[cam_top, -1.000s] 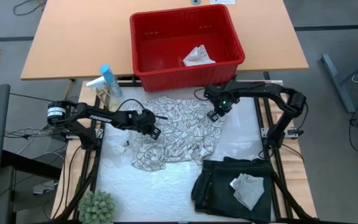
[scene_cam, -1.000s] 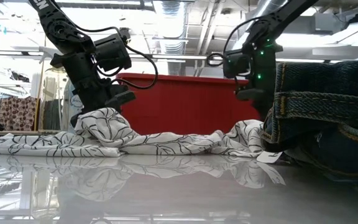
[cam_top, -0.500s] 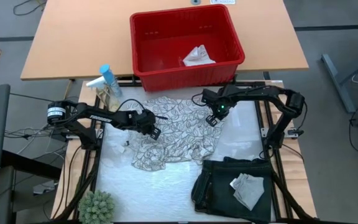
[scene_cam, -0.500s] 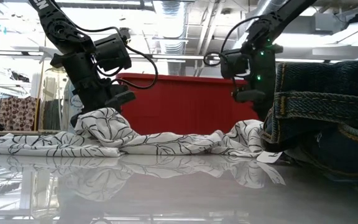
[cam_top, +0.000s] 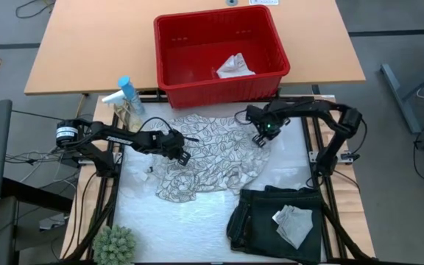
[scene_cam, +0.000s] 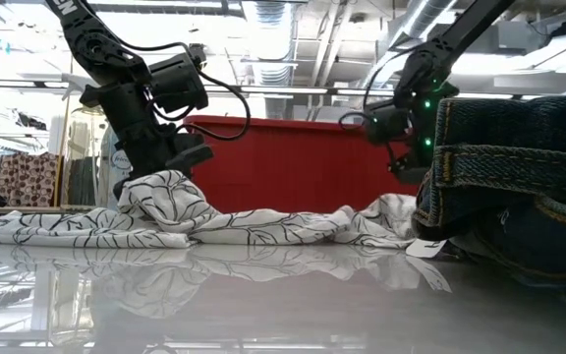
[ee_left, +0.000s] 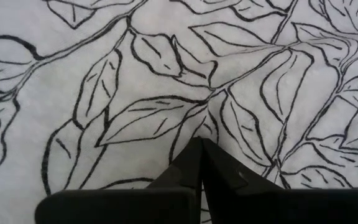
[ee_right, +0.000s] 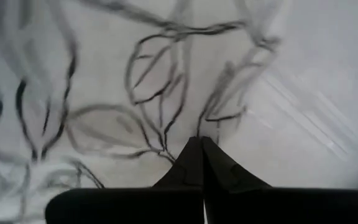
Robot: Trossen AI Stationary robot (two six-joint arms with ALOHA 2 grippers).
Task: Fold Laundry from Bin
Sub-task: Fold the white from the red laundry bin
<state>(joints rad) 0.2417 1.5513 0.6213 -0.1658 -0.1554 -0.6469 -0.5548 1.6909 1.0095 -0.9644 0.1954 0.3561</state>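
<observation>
The white-grey leaf-patterned cloth (cam_top: 208, 158) lies crumpled on the shiny table top. My left gripper (cam_top: 185, 156) is shut and rests on it at its left part. My right gripper (cam_top: 261, 138) is shut and points down at the cloth's far right edge (ee_right: 229, 106). I cannot tell whether it touches the cloth. The red bin (cam_top: 219, 51) stands beyond the table's far edge, with a small whitish cloth (cam_top: 234, 68) lying inside. A dark folded garment (cam_top: 274, 221) lies at the near right. My left gripper rests its shut fingertips on the leaf-patterned cloth (ee_left: 197, 127), near the cloth's left side. The fingers come from above, slanting down. The cloth lies flat below the fingers, and the rest of it lies slack on the table.
A spray bottle (cam_top: 126, 99) stands at the far left and a small green plant (cam_top: 116, 244) at the near left corner. A small grey cloth (cam_top: 293, 224) lies on the dark garment. In the low view the garment's stack (scene_cam: 509, 197) hides part of my right gripper.
My right gripper has sunk toward the cloth and shifted toward the table's right edge, ending over the cloth's far right edge. The cloth and my left gripper have kept still.
</observation>
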